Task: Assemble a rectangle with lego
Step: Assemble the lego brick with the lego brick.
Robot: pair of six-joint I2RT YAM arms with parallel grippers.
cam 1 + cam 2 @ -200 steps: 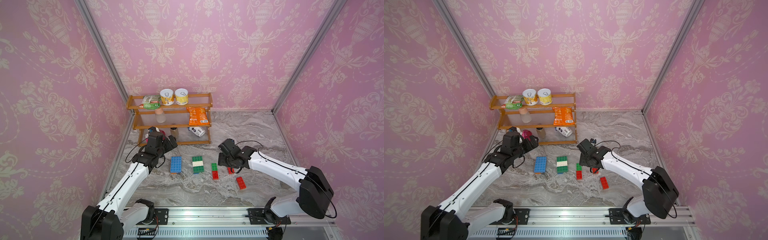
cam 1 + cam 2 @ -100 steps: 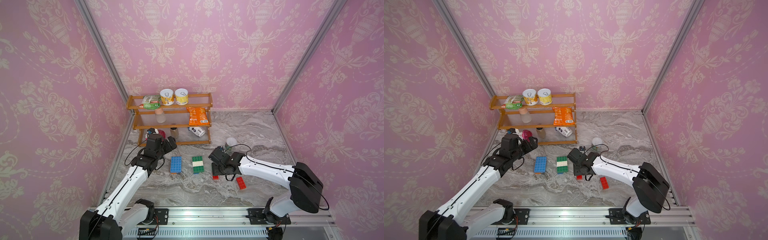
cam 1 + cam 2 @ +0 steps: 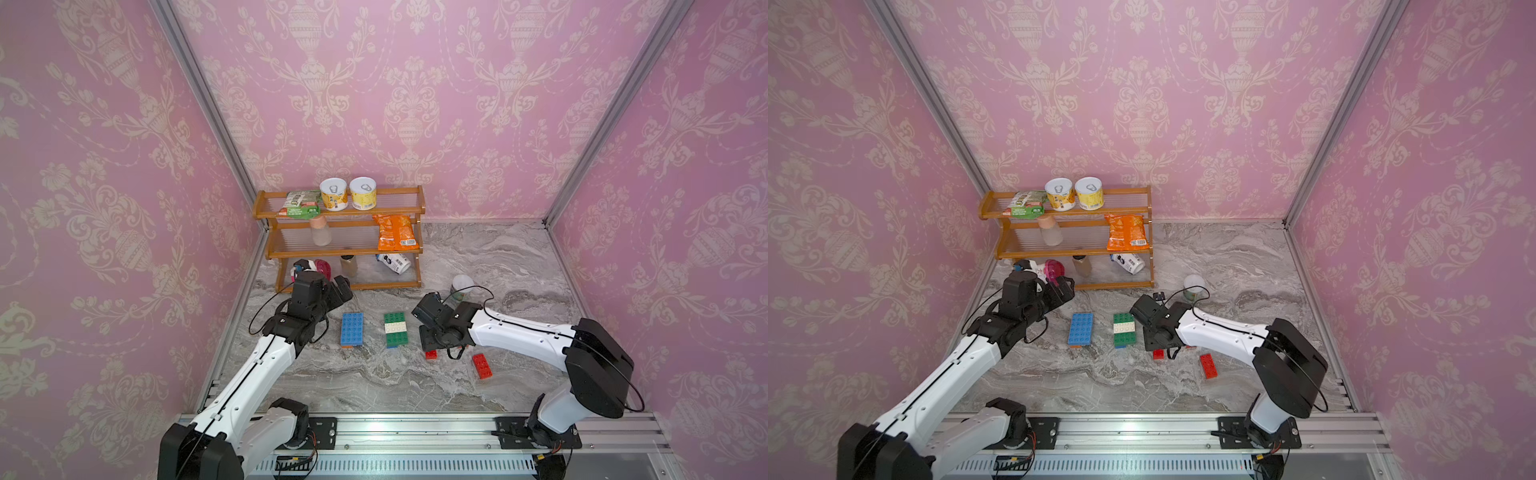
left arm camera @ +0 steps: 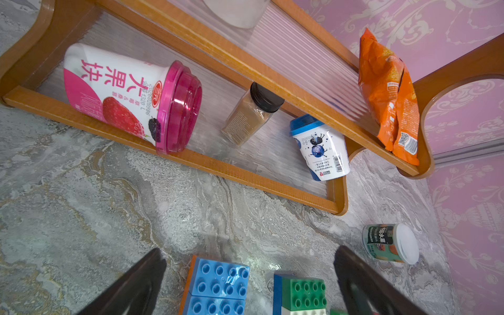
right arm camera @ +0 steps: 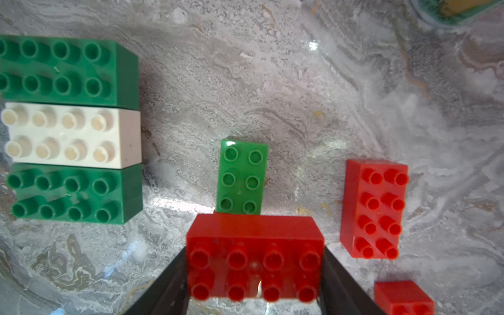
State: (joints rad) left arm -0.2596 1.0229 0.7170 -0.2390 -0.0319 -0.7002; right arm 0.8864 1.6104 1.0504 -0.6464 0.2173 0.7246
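My right gripper (image 5: 255, 275) is shut on a red 2x4 brick (image 5: 255, 242) by its short ends and holds it over the table. Just beyond it lies a small green brick (image 5: 241, 177). To the side stands a green-white-green block (image 5: 71, 128), on a blue base in both top views (image 3: 395, 329) (image 3: 1124, 329). A blue slab (image 3: 351, 329) lies left of it. My left gripper (image 4: 248, 272) hangs open and empty above the slab's far end (image 4: 218, 281), near the shelf. In a top view the right gripper (image 3: 432, 338) hides the small green brick.
Two more red bricks lie right of the held one (image 5: 373, 207) (image 5: 403, 297). A red brick (image 3: 431, 354) shows below the right gripper, another (image 3: 482, 365) farther right. A wooden shelf (image 3: 345, 249) with snacks stands at the back. A small cup (image 3: 461, 286) lies behind the right arm.
My right gripper has moved left with the red brick, toward the green-white-green block, uncovering the small cup. The left gripper has hardly moved.
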